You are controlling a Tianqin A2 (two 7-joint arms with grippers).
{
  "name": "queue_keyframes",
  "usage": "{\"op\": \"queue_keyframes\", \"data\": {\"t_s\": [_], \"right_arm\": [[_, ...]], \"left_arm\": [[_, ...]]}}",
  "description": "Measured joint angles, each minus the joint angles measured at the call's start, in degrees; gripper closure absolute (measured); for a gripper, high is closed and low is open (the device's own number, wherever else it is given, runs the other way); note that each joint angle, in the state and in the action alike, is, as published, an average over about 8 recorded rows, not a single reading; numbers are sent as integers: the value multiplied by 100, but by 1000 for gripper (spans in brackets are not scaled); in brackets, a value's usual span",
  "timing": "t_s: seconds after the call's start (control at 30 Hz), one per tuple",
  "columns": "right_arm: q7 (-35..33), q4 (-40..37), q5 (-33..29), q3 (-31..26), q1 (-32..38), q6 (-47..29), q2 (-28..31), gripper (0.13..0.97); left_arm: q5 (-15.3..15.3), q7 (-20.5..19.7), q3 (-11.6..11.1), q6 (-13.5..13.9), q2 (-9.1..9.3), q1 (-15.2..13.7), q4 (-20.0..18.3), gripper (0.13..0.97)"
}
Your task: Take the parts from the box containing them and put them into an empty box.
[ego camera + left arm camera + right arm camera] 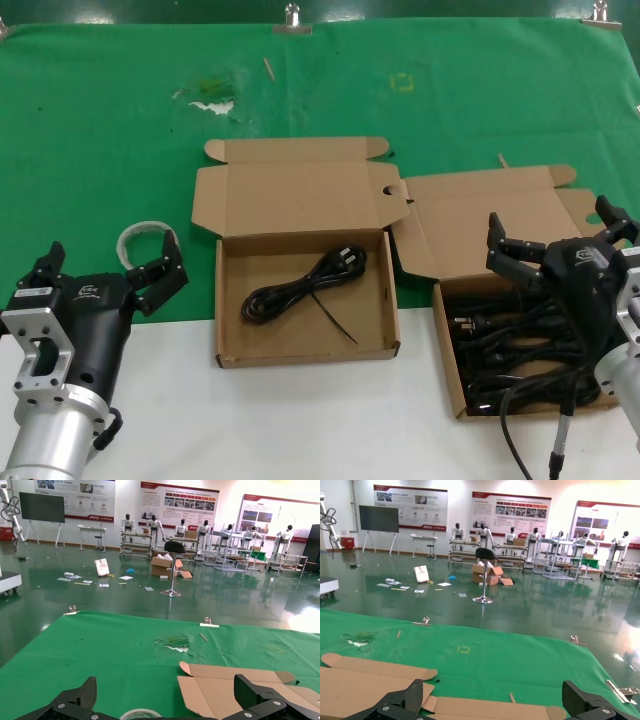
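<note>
Green-clothed table (120, 150): parts (520, 350) beneath right gripper (556, 236).

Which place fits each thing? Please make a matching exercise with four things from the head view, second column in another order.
Things:
1. single cord bundle
2. pile of cords
3. left tool
4. tape roll

Places:
A. in the right box
B. on the green cloth, behind the left tool
C. in the middle box
D. left of the middle box, open, holding nothing

Pairs: 1-C, 2-A, 3-D, 4-B
</note>
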Motion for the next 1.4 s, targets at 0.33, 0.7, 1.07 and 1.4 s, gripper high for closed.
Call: {"op": "queue_keyframes", "data": {"t_s": [0.33, 0.7, 1.07, 1.4], "right_arm": [[0, 0, 0, 0, 0, 0, 0, 129], [0, 0, 0, 0, 0, 0, 0, 129], [0, 0, 0, 0, 0, 0, 0, 129], [0, 0, 0, 0, 0, 0, 0, 129]], "left_arm": [[0, -1, 0, 0, 0, 0, 0, 132], [0, -1, 0, 0, 0, 0, 0, 132], [0, -1, 0, 0, 0, 0, 0, 132], [0, -1, 0, 0, 0, 0, 0, 132]]}}
